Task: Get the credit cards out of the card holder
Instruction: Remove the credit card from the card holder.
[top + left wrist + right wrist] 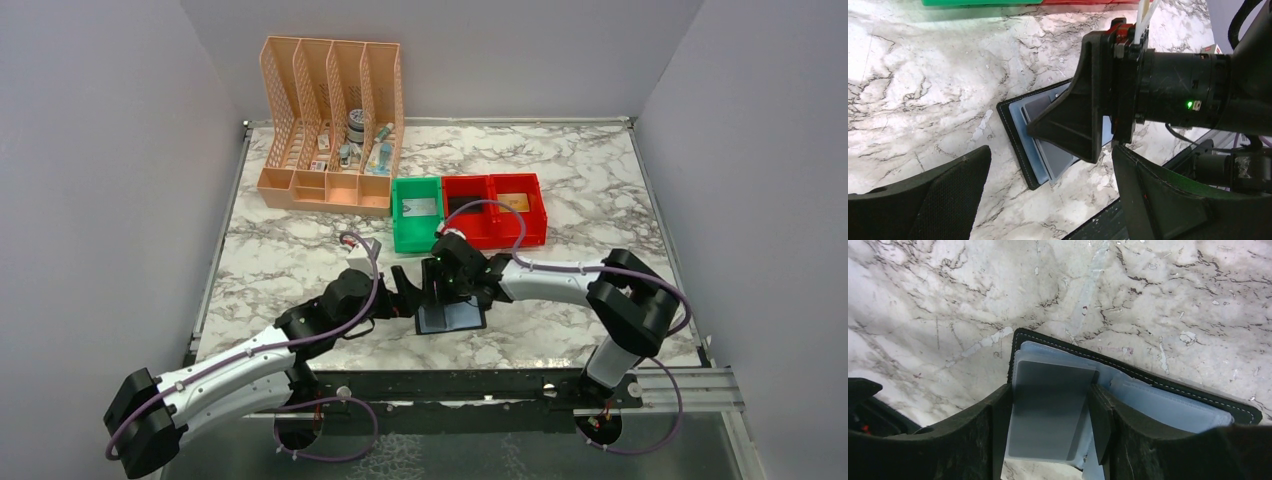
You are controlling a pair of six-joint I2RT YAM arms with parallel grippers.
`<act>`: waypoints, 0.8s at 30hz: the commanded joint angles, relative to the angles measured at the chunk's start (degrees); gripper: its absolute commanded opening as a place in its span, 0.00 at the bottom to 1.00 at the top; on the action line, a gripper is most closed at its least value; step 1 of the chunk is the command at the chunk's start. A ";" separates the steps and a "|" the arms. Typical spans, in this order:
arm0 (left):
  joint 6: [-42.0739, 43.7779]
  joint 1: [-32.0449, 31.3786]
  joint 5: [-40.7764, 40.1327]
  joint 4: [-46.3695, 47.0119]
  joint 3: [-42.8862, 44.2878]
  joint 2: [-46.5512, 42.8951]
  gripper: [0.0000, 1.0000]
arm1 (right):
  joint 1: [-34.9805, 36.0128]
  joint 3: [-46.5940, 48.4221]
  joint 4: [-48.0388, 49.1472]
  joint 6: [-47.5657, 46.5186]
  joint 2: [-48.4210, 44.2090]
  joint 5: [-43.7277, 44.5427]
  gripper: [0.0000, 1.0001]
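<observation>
The card holder (452,318) (1015,135) (1168,385) lies open on the marble near the front edge, black with grey-blue sleeves. A grey credit card (1048,410) (1060,155) sticks out of its near side. My right gripper (447,290) (1050,395) comes down over the holder, and its two fingers press against the card's long edges. My left gripper (405,290) (1050,150) hovers just left of the holder, wide open with nothing between its fingers. A white card (418,208) lies in the green bin (400,225). A tan card (512,200) lies in the red bin (535,215).
A peach lattice file organizer (330,130) with small items stands at the back left. The green and red bins sit side by side just behind the grippers. The table's dark front rail (480,385) runs close below the holder.
</observation>
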 commanded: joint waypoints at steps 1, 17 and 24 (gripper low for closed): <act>1.28 0.22 0.23 0.94 -0.81 -0.54 0.94 | -2.20 -6.57 7.00 1.71 5.79 -8.44 0.56; 2.12 0.20 7.24 7.31 -2.38 3.94 0.91 | -4.77 -9.64 12.03 2.31 5.70 -14.95 0.56; 1.86 0.17 11.49 10.80 -3.08 7.45 0.86 | -5.21 -10.10 12.38 2.43 5.59 -15.07 0.56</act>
